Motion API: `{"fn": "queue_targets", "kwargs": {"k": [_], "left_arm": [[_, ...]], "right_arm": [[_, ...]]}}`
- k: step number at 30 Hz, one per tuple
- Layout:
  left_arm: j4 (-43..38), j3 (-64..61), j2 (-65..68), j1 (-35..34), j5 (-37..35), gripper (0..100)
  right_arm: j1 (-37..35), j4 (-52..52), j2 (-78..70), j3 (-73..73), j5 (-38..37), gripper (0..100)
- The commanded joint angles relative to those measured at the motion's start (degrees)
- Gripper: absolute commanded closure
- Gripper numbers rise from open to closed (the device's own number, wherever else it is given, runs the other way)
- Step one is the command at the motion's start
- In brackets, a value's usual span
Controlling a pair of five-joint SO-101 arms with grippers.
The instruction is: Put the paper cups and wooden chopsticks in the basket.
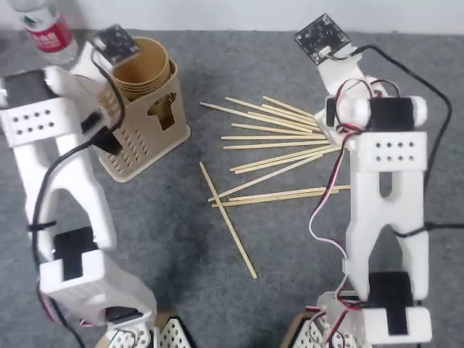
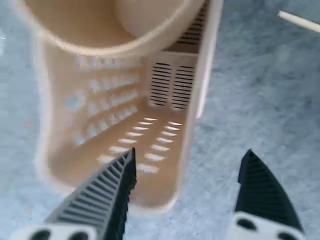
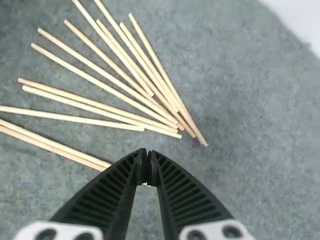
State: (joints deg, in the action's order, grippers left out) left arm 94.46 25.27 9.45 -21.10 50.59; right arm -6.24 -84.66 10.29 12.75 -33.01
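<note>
Cups: paper cups (image 1: 141,65) nested inside the basket (image 1: 156,138).
Sticks: wooden chopsticks (image 1: 275,134) scattered on the table (image 1: 167,239) beside the basket.
Left: left gripper (image 2: 190,155) spread, over the basket.
Right: right gripper (image 3: 146,152) pressed together, beyond the sticks from the basket; I'd open it and straddle one stick.

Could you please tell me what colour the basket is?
Pale beige, with slotted walls; the basket shows best in the high view.

You have the basket (image 1: 148,138) standing on the desk (image 1: 174,246) at the left, with the paper cups (image 1: 141,69) nested in its far end. A bottle (image 1: 47,32) stands behind it at the far left corner. The chopsticks (image 1: 279,141) lie scattered on the desk right of the basket, apart from it.
</note>
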Motion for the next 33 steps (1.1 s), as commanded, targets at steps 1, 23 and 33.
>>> {"fn": "queue_targets", "kwargs": {"k": [1, 23, 33], "left_arm": [[-6.33, -8.31, -2.02, 1.76, -3.16, 69], [3.43, -1.89, -2.02, 13.45, -32.35, 99], [5.89, 5.14, -1.67, 15.74, -46.42, 99]], "right_arm": [[0.48, -0.48, 5.05, 0.44, -0.18, 99.1], [0.31, -2.59, 7.43, -6.42, -0.18, 99.1], [-0.13, -0.75, 7.43, -6.95, 2.29, 99.1]]}}
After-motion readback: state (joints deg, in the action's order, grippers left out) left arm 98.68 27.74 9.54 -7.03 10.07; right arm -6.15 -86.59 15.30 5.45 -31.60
